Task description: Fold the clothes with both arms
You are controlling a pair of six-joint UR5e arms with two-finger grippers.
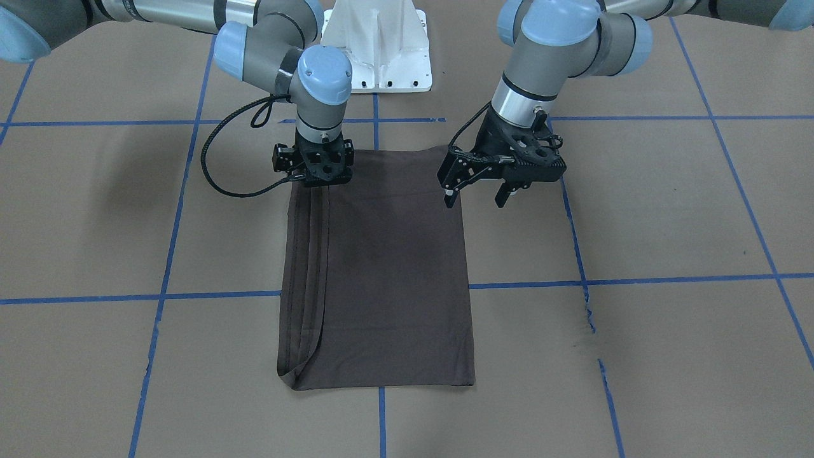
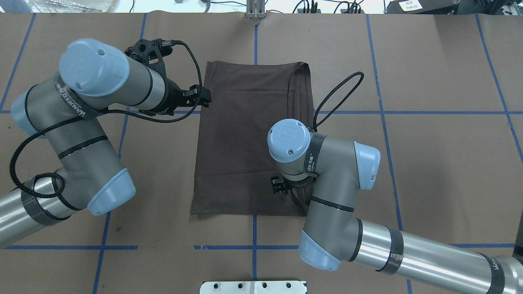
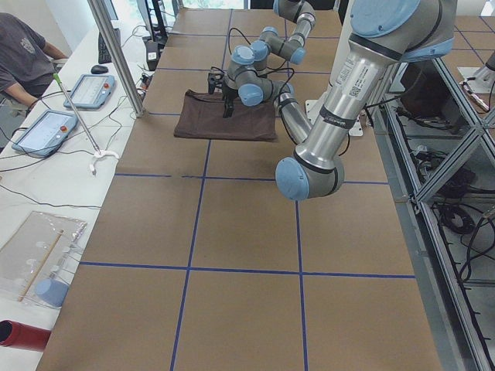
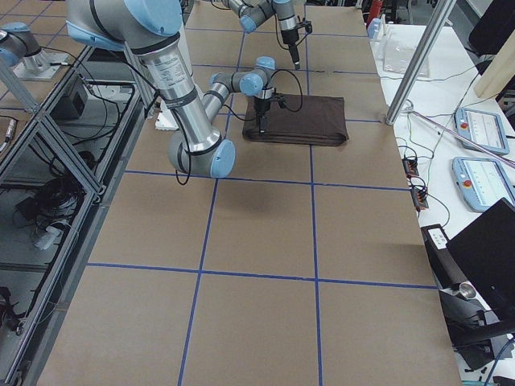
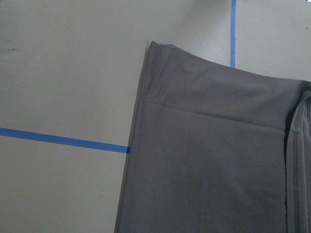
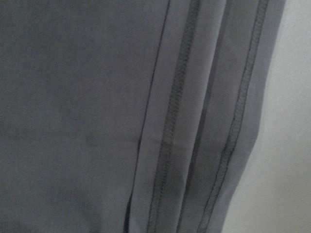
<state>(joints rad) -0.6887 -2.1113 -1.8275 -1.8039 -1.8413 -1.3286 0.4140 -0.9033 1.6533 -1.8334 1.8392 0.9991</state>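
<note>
Fingers (image 1: 449, 194) of the left gripper (image 1: 474, 201) are standing wide apart and holding nothing. One is hanging over the edge of the shirt (image 1: 388, 273) on the robot's left side, and the other is hanging over the bare surface (image 1: 636, 216) just beside that edge, away from the corner closest to the white base (image 1: 378, 57). The right gripper (image 1: 316, 173) is pointing straight down at the near corner, on the robot's right side of the shirt. Its fingers are hiding under its black body in every view, so I cannot tell whether they are spread or closed, nor whether they are touching the cloth. The dark grey-brown shirt is lying flat in the middle of the brown surface, folded into a tall rectangle that is running from near the base toward the far side and crossing a blue tape line (image 1: 636, 280). Along its right side, stitched hems are lying stacked in narrow parallel bands, showing close up in the right wrist view. A black cable (image 1: 213, 172) is looping out from the right wrist, to the right of the shirt.
</note>
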